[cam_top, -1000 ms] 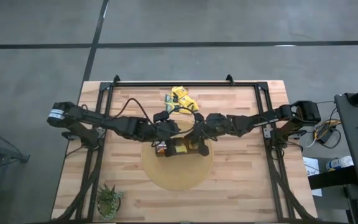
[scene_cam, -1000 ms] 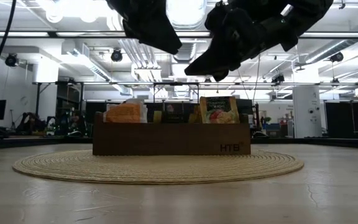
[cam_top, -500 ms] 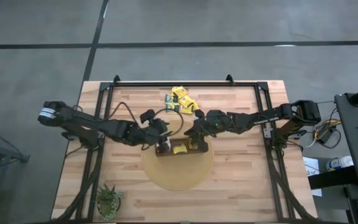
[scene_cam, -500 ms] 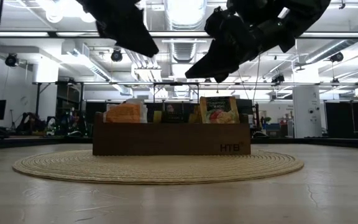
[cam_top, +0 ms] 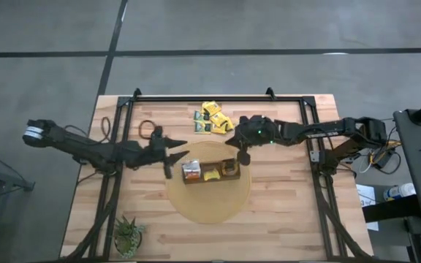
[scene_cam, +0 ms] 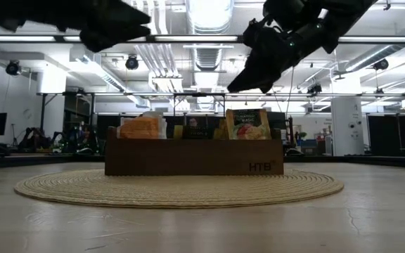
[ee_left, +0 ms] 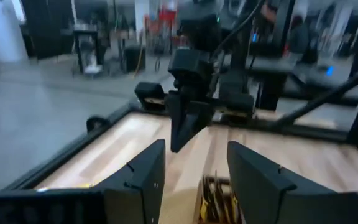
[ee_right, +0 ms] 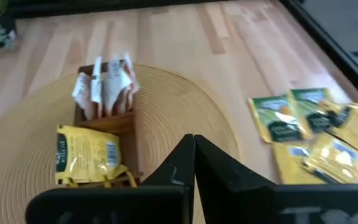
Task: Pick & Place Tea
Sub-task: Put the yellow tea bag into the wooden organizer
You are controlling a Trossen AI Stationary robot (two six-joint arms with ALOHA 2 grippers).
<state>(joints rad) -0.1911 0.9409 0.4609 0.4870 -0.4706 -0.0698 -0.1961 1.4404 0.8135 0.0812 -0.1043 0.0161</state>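
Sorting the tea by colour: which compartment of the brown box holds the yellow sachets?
The middle compartment of the brown box: its yellow sachets sit between the orange-and-white ones at the left-arm end and the dark ones at the other.

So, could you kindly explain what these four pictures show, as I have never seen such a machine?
It is a robot with two dark arms at a wooden table. One picture looks straight down, one looks level across the table, and two come from cameras on the wrists. On a round woven mat stands a brown box with tea bags in it; more loose tea bags lie behind it. The left hand is open and empty; the right hand is shut, holding nothing.
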